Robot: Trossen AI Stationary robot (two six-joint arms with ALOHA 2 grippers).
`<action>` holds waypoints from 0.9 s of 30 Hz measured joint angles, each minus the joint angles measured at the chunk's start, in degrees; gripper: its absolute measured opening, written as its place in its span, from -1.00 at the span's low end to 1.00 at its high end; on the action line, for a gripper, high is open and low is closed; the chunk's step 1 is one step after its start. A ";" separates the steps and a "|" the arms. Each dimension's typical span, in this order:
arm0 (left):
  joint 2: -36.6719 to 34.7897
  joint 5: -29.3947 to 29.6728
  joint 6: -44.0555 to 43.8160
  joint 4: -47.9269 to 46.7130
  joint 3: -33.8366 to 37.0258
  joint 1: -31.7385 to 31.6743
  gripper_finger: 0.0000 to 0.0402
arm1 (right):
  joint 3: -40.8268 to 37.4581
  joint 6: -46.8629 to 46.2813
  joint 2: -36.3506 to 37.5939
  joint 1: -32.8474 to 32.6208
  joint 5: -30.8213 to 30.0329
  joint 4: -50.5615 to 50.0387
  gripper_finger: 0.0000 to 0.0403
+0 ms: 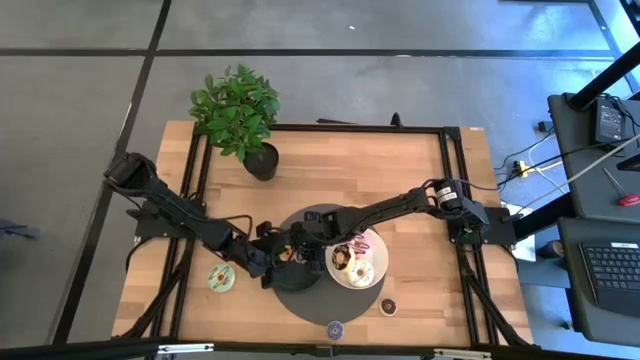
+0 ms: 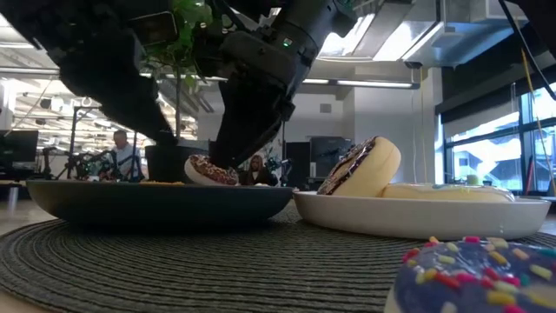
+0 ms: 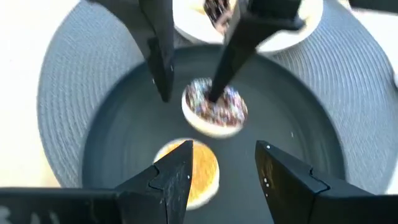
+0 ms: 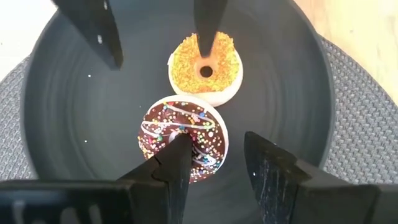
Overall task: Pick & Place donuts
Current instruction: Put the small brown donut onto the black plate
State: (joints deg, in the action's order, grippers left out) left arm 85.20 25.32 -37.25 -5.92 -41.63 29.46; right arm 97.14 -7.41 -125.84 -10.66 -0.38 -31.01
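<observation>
A grey concrete floor point(image 1: 80, 120), crossed by dark seams, surrounds a pale wooden table point(image 1: 330, 170) edged with a black metal frame point(image 1: 455, 190). A potted green plant point(image 1: 240, 115) stands near the table's far left corner. To the right, a dark side desk point(image 1: 600, 210) carries a keyboard point(image 1: 612, 272) and trailing cables. Seen level across the table, an open workshop stretches back under long ceiling light panels point(image 2: 382, 39), with tall windows point(image 2: 530, 148) at right (daylight coming through them) and two people point(image 2: 126, 156) seated in the distance.
</observation>
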 joint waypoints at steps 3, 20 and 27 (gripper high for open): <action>0.42 2.46 -0.18 1.81 0.00 0.50 -0.16 | 0.00 -0.01 0.00 0.00 0.00 0.07 -0.25; 1.36 11.22 -4.00 3.39 0.00 0.06 -0.16 | 0.00 0.12 0.00 0.00 0.00 0.48 -0.25; 6.01 11.14 -3.74 6.12 0.00 0.06 -0.16 | -0.02 0.14 0.00 -0.02 0.00 0.42 -0.25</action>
State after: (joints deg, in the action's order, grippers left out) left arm 91.21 36.45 -40.99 0.20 -41.63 29.52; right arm 97.12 -7.27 -125.84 -10.68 -0.38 -30.59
